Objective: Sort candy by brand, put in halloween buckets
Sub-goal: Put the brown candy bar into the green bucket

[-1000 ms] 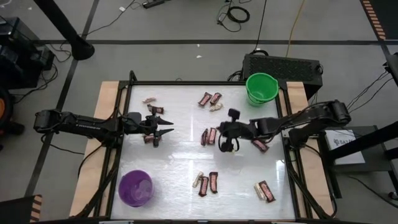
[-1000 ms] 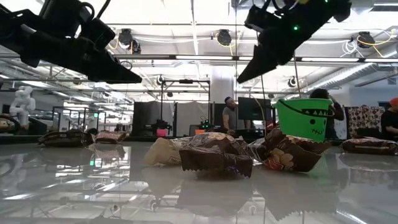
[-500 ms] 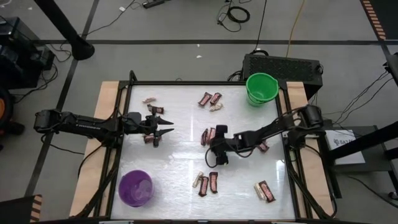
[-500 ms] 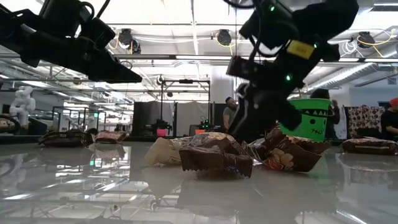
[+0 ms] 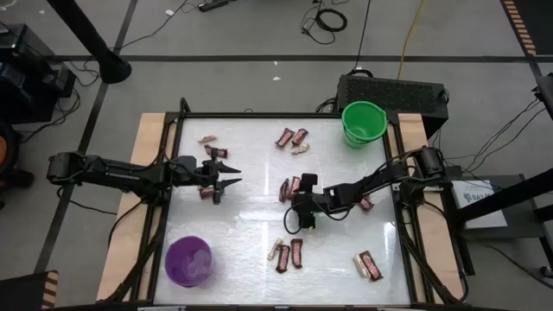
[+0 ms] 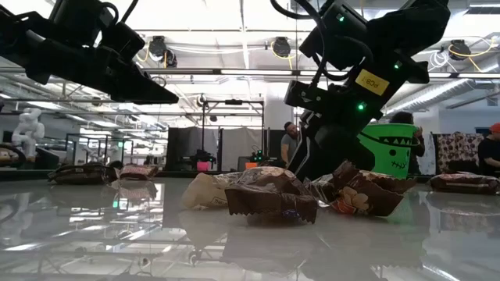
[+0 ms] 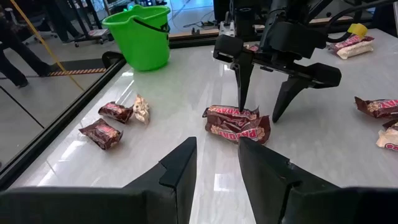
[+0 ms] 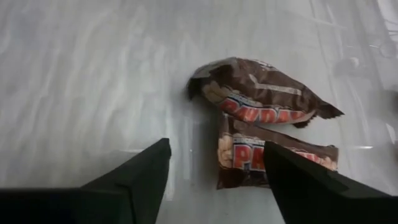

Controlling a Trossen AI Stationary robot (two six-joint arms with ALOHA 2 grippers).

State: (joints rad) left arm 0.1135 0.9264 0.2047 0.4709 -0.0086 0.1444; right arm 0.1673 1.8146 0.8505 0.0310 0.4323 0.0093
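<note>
Candy [image 5: 291, 188]: two dark bars lie side by side mid-table, well short of the green bucket [image 5: 363, 123]. The right gripper [image 5: 300, 216] has come down beside them, jaws newly parted, holding nothing, so a pickup looks imminent. Left gripper [image 5: 226, 174] waits half-parted, empty.

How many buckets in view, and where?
2. Green bucket sits at the table's far right corner; purple bucket sits at the near left corner. Neither looks hidden or blocked from above.

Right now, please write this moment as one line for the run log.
right gripper: fingers open, over two dark red-brown candy bars mid-table | left gripper: waiting, holds nothing | green bucket: far right corner | purple bucket: near left
</note>
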